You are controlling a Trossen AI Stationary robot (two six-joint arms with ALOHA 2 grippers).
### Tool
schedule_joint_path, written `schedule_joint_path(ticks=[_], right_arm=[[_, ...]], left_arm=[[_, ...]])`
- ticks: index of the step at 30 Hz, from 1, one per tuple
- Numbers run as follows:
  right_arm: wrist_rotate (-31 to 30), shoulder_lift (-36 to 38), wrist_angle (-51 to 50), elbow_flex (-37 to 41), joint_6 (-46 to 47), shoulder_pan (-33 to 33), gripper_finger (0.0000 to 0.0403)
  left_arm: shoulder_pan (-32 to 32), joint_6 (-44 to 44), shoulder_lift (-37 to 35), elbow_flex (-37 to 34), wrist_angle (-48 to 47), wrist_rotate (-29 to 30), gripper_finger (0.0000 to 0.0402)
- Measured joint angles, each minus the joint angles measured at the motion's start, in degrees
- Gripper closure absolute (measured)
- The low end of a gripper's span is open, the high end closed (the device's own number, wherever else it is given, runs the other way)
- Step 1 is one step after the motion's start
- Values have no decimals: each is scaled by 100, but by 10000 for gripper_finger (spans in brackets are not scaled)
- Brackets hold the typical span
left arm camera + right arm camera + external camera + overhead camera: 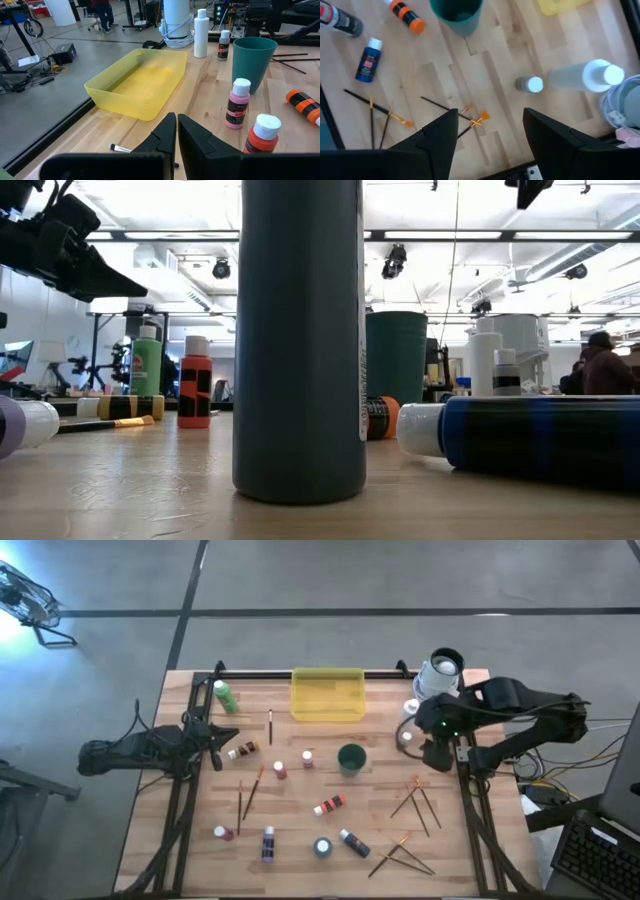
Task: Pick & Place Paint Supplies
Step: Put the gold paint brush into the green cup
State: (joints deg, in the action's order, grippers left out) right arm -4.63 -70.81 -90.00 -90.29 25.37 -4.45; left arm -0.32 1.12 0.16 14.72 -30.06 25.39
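**Reaching stage, nothing picked up yet**

Wooden surface (200,860) carries scattered paint bottles (329,805) and brushes (415,802). At the left edge, the left gripper (216,747) waits clenched and empty. At the right, the right gripper (432,754) hovers spread, grasping nothing; it likely must descend over a nearby brush or bottle.

You have a bench (300,830) of pale, smooth wood planks with visible grain. The tray (327,695) is translucent yellow plastic, slightly glossy. Just beside it, the cup (254,55) is matt dark green plastic. The paint bottles (236,104) look like glossy plastic with white caps. The brushes (385,114) have thin wooden handles.
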Motion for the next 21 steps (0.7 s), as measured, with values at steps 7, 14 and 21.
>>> schedule_joint_path(ticks=[7, 14, 21], right_arm=[[-292, 216, -2, 208, 463, -284, 192], [-301, 450, -5, 975, 569, -459, 176], [-287, 727, 31, 1878, 132, -483, 158]], left_arm=[[0, -2, 0, 0, -1, 0, 378], [0, -2, -2, 0, -1, 0, 378], [0, -1, -1, 0, -1, 0, 378]])
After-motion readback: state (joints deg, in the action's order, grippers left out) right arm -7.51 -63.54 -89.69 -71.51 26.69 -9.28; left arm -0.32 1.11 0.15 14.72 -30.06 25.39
